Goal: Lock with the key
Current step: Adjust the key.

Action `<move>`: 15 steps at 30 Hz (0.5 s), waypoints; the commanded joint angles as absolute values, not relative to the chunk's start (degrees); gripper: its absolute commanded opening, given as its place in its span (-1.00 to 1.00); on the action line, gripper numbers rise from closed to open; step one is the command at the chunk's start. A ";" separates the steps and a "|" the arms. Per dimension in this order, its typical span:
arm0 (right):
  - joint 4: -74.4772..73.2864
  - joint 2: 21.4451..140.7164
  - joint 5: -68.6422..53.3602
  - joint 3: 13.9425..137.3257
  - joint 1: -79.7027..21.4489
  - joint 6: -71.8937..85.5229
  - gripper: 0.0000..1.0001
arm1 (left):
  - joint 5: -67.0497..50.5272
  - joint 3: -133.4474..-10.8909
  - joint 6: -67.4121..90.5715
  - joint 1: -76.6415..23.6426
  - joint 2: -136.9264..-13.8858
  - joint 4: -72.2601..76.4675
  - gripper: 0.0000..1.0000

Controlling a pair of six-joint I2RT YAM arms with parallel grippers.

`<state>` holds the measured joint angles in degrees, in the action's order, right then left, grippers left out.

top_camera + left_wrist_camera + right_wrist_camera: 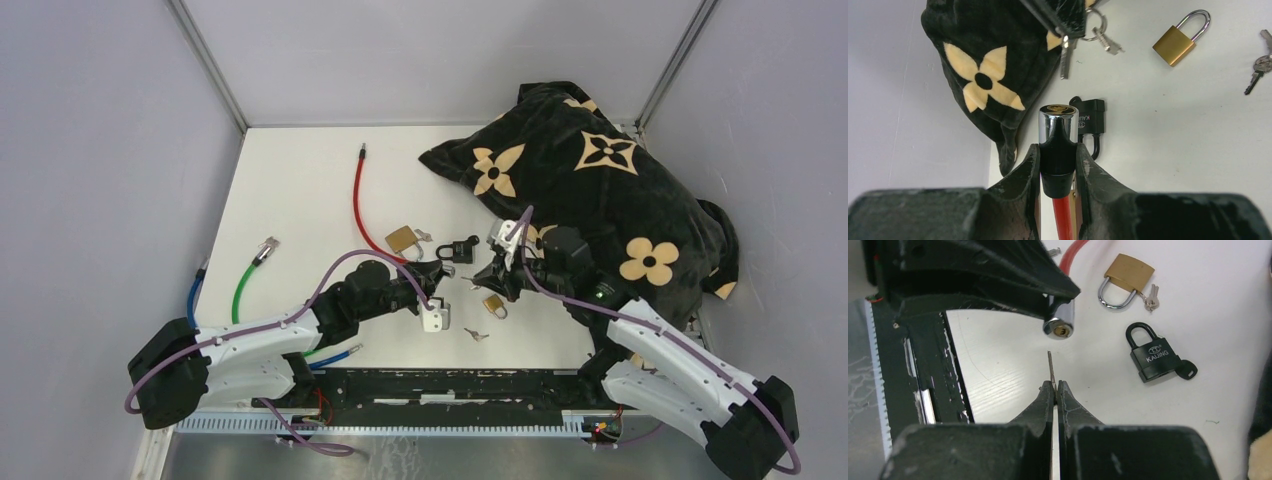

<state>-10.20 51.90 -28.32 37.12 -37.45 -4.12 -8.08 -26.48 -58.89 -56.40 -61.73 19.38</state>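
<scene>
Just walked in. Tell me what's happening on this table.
The left gripper is clamped on the chrome lock cylinder at the end of the red cable, with its keyhole facing the other arm. The right gripper pinches a key, blade pointing at that keyhole with a gap between them, so the key is not in yet. A black padlock and a brass padlock lie untouched nearby.

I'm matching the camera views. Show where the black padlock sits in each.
Top external: black padlock mid-table, just beyond the left gripper.
Left wrist: black padlock at centre, behind the chrome lock cylinder.
Right wrist: black padlock right of centre, below-right of the chrome lock cylinder.
Shared landmark: the chrome lock cylinder.
</scene>
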 commanded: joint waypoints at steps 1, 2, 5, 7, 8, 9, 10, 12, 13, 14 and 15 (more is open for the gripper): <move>-2.21 45.93 -34.54 32.79 -37.87 -11.55 -1.00 | -9.41 -28.61 -55.73 -56.89 -61.09 22.48 -0.96; -1.26 44.73 -35.42 32.02 -37.87 -13.34 -1.00 | -9.75 -28.52 -55.21 -56.86 -60.85 22.50 -0.96; -0.97 43.55 -39.44 31.48 -37.83 -17.47 -1.00 | -11.16 -28.51 -53.35 -56.82 -60.25 21.79 -0.96; -2.76 44.00 -40.88 32.86 -37.85 -19.09 -1.00 | -11.67 -28.50 -52.34 -56.72 -59.96 20.40 -0.96; -4.34 44.39 -41.54 33.85 -37.79 -19.86 -1.00 | -11.57 -28.43 -51.78 -56.71 -59.98 19.41 -0.97; -5.92 44.79 -42.67 34.62 -37.79 -20.41 -1.00 | -11.52 -28.27 -51.14 -56.65 -60.02 18.67 -0.97; -6.89 45.18 -43.89 35.44 -37.74 -20.56 -1.00 | -11.70 -28.22 -50.48 -56.56 -59.94 17.77 -0.97; -8.58 46.67 -47.02 36.97 -37.60 -18.50 -1.00 | -12.73 -28.09 -48.79 -56.28 -59.67 15.79 -0.96; -9.57 47.87 -47.75 38.18 -37.50 -16.95 -1.00 | -13.08 -27.93 -48.08 -56.19 -59.48 15.34 -0.92; -11.69 49.63 -48.20 39.63 -37.27 -15.59 -1.00 | -13.31 -27.68 -47.58 -56.10 -59.24 15.34 -0.74; -13.61 51.29 -47.94 41.57 -37.07 -14.59 -1.00 | -13.45 -27.42 -47.48 -56.01 -58.90 15.53 -0.53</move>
<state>-9.15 47.16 -43.07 34.50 -37.47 -17.10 -10.72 -26.48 -52.27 -56.34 -60.97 15.53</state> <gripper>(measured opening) 0.010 0.277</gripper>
